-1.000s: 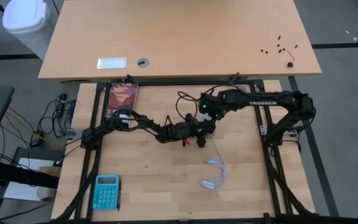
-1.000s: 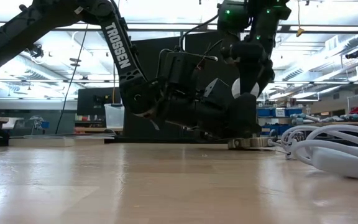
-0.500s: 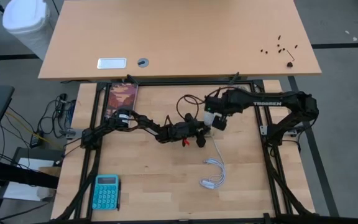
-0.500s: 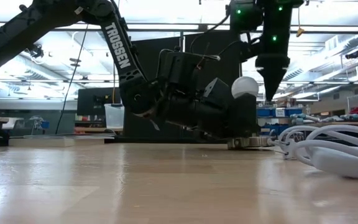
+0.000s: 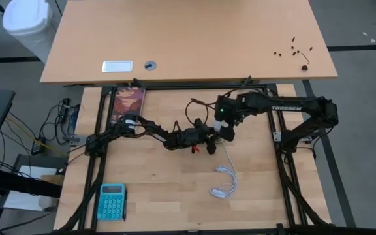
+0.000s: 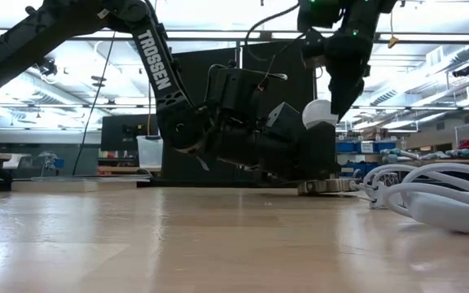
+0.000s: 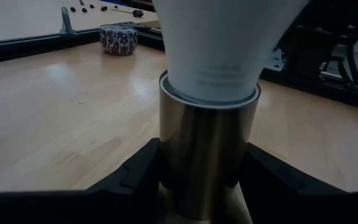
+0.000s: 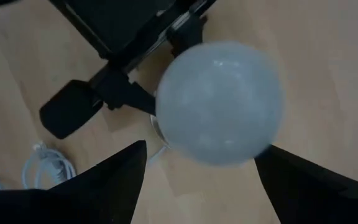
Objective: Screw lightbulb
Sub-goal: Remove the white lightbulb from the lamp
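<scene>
My left gripper is low at the middle of the table, and its two fingers are clamped on the metal socket from both sides. The lightbulb stands upright in that socket, its white neck rising straight out of the metal collar. From table height, the bulb's round white dome shows above my left gripper's dark body, with the socket's base resting on the table surface directly below it.

My right gripper hangs above the bulb, pointing down at it. Its fingers are spread apart, one on each side of the dome, and neither touches the glass; the bulb is centred in the gap between them. From table height, the tips of my right gripper are level with the top of the dome and just beside it, without closing on it.

A white cable lies coiled on the table nearer the front edge, apart from both grippers. A blue calculator lies at the front left corner.
</scene>
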`<action>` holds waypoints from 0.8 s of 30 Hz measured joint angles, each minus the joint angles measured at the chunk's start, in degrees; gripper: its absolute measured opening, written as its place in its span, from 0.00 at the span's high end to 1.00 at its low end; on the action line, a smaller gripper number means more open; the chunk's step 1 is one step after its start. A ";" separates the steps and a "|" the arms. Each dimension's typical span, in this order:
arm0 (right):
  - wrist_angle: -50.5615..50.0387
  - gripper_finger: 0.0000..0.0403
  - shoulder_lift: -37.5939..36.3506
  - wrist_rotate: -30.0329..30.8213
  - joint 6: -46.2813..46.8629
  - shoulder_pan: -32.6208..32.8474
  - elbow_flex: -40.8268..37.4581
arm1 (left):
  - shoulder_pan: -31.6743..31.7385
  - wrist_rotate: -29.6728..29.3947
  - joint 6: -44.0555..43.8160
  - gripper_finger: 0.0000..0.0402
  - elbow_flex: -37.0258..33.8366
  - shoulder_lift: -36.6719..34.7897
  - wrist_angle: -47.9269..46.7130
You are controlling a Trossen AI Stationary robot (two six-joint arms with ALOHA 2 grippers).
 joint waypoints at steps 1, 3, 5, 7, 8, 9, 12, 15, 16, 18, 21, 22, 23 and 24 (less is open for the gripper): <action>0.40 0.24 0.40 0.01 0.11 0.40 -0.30 | 0.02 0.05 -0.05 0.54 0.00 0.00 -0.01; 1.90 0.24 0.68 0.15 0.70 1.20 -1.78 | 0.01 -0.01 0.02 0.54 0.00 0.02 0.02; 6.21 0.24 0.39 1.85 3.05 1.73 -4.02 | 0.00 -0.16 -0.09 0.54 0.00 0.02 0.11; 10.36 0.24 -0.56 3.46 5.15 1.95 -6.78 | 0.00 -0.01 -0.29 0.54 0.00 0.02 0.15; 12.54 0.24 -1.40 3.84 6.01 1.94 -8.11 | 0.00 -0.03 -0.40 0.54 0.00 0.02 0.17; 14.26 0.24 -2.27 4.03 6.53 1.95 -9.40 | 0.00 -0.03 -0.42 0.54 0.00 0.02 0.16; 18.81 0.24 -4.89 4.40 8.31 2.07 -13.48 | -0.02 -0.05 -0.40 0.54 0.00 0.02 0.08; 23.28 0.24 -7.12 4.69 10.49 2.07 -16.83 | -0.02 -0.03 -0.42 0.54 0.00 0.02 0.06; 24.58 0.24 -7.68 4.72 10.85 2.07 -17.70 | -0.02 -0.03 -0.42 0.54 0.00 0.02 0.06; 26.26 0.24 -8.06 5.29 11.04 2.07 -19.14 | -0.02 -0.05 -0.42 0.54 0.00 0.02 0.06; 27.92 0.24 -8.00 6.95 11.03 2.07 -20.71 | -0.02 -0.03 -0.44 0.54 0.00 0.02 0.06; 28.79 0.24 -8.00 7.95 11.00 2.02 -21.06 | -0.02 -0.03 -0.44 0.54 0.02 0.02 0.06; 29.00 0.24 -7.98 9.53 10.64 1.81 -21.16 | -0.02 -0.03 -0.44 0.54 0.02 0.02 0.06; 28.79 0.24 -7.98 11.16 10.16 1.52 -21.19 | -0.04 -0.06 -0.52 0.54 0.02 0.02 0.09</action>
